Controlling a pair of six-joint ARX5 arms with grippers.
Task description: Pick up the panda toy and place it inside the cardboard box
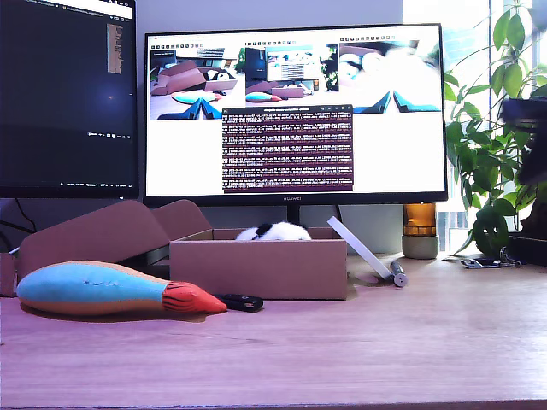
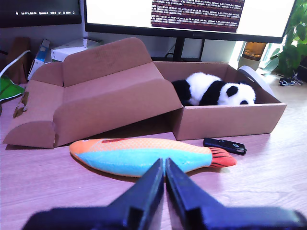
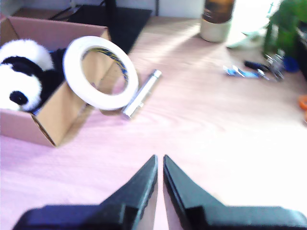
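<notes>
The panda toy lies inside the cardboard box, its head toward the end where the tape roll leans. In the exterior view only the top of the panda toy shows above the wall of the cardboard box. My first gripper is shut and empty, hovering over the desk on the near side of the plush fish, well short of the box. My second gripper is also shut and empty, over bare desk beside the box's end, where the panda toy peeks out of the cardboard box. Neither gripper shows clearly in the exterior view.
A blue-orange plush fish and a small black device lie in front of the box. A larger folded cardboard piece leans against it. A white tape roll rests on the box's end, with a metal cylinder beside it. Monitors stand behind.
</notes>
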